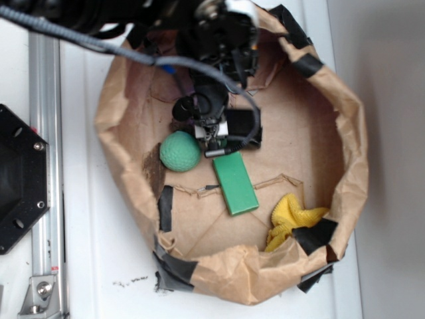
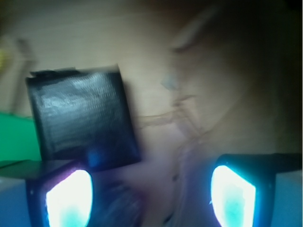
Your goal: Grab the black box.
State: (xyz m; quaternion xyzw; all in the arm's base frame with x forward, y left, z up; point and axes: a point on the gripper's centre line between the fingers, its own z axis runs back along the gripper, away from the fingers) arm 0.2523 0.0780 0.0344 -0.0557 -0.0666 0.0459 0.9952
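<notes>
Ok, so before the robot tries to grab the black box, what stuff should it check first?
1. Gripper open: ok, its two lit fingertips stand apart with nothing between them.
2. Black box lined up between the fingertips: not ok, it sits off to the left, above one fingertip.
3. Box free of neighbours: cannot tell, the green block lies very close.
4. Green ball out of the way: ok, it rests off to the side.
5. Height above the box: cannot tell, the wrist view is blurry.
</notes>
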